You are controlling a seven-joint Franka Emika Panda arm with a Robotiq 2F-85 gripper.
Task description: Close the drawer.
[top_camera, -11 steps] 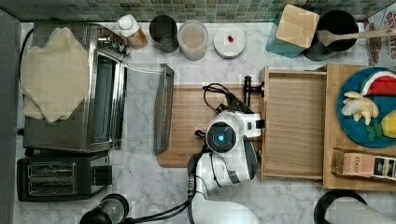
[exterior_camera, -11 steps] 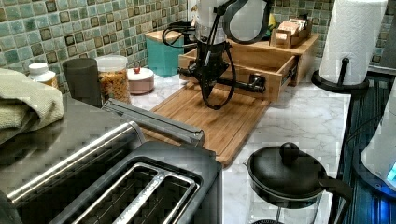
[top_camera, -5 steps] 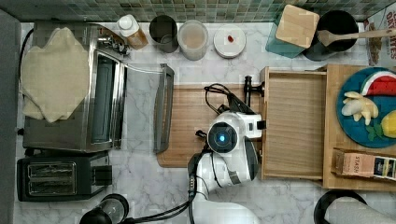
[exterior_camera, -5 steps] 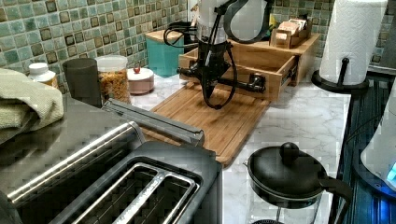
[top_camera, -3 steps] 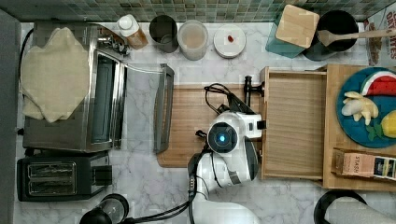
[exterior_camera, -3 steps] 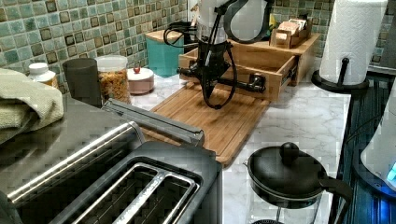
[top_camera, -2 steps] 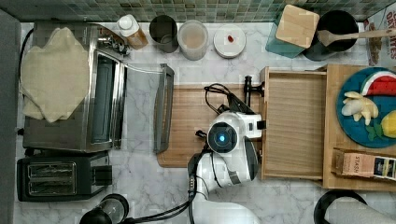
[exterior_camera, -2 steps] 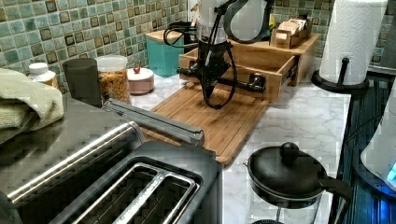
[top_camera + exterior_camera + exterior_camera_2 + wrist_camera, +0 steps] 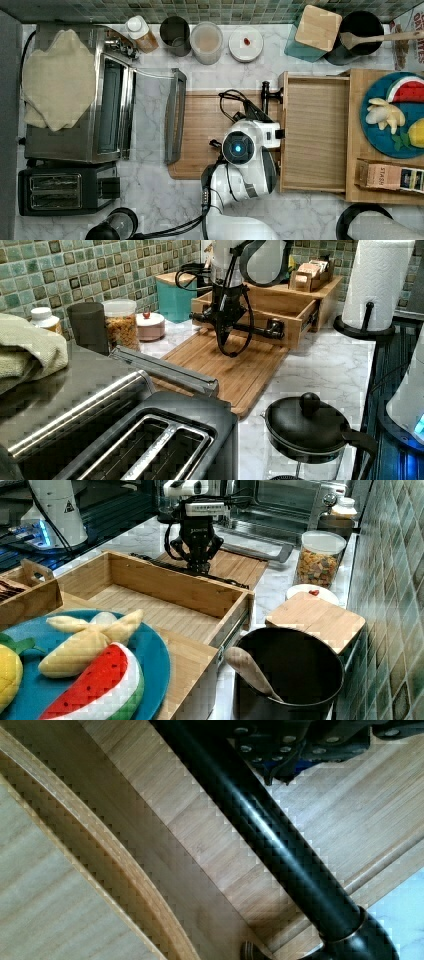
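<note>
Drawer of light wood (image 9: 316, 135), wide and shallow, is seen pulled fully out over the darker cutting board (image 9: 200, 131). Its long black bar handle (image 9: 245, 329) is met by the gripper (image 9: 226, 326); the fingers are almost fully shut. Jamming could be caused by an off-centre push.

A white marble bench (image 9: 235, 82) with grey veins fills the scene. Behind it runs a wall of small green and teal mosaic tiles (image 9: 60, 270), which also lines the right view's right (image 9: 395, 580). At the top view's left stand a steel toaster oven (image 9: 107, 112) with its glass door lowered, and a black two-slot toaster (image 9: 62, 191) below it. A paper towel roll (image 9: 380, 275) stands on a black holder at the left view's right. The light is even and soft, with dull reflections on the steel.
</note>
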